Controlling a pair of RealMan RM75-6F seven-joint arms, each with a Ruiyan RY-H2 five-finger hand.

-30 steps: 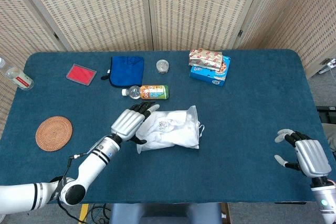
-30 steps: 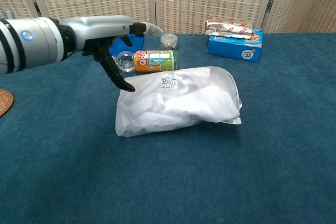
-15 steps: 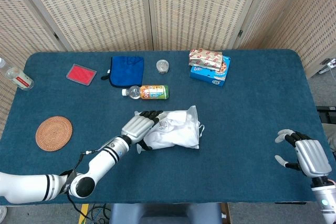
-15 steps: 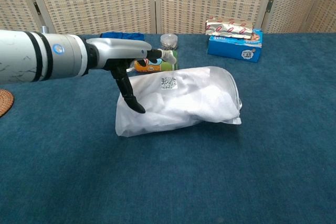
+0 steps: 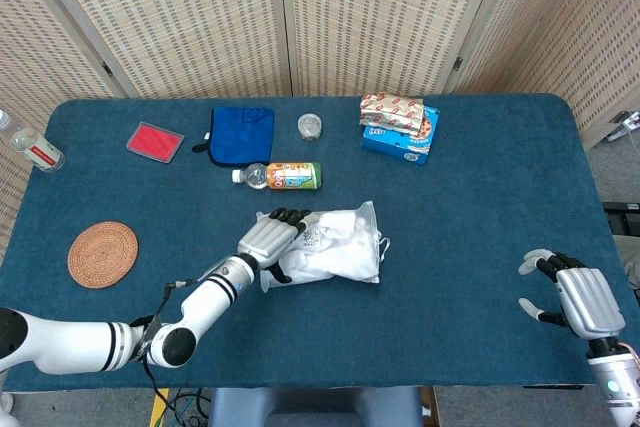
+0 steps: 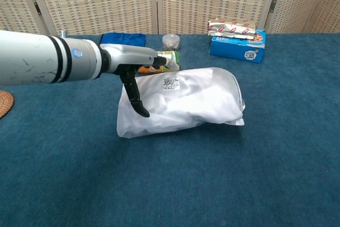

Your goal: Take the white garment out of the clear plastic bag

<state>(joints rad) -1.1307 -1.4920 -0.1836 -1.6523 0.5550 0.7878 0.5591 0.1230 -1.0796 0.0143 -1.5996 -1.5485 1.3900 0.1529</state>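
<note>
Clear plastic bag (image 5: 330,245) with the white garment (image 6: 180,104) is laid long from 9 to 3 o'clock, touched at 9 by the spread left hand (image 5: 270,238); the right hand (image 5: 570,297) is kept open, well apart.

White garment (image 6: 180,104), navy table (image 5: 480,227), orange-labelled bottle (image 5: 280,176), red card (image 5: 155,140).

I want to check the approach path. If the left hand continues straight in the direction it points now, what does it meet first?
Most likely the clear plastic bag holding the white garment. The left hand already lies over the bag's near end, its fingers pointing along it. Whether they touch it is unclear.
</note>
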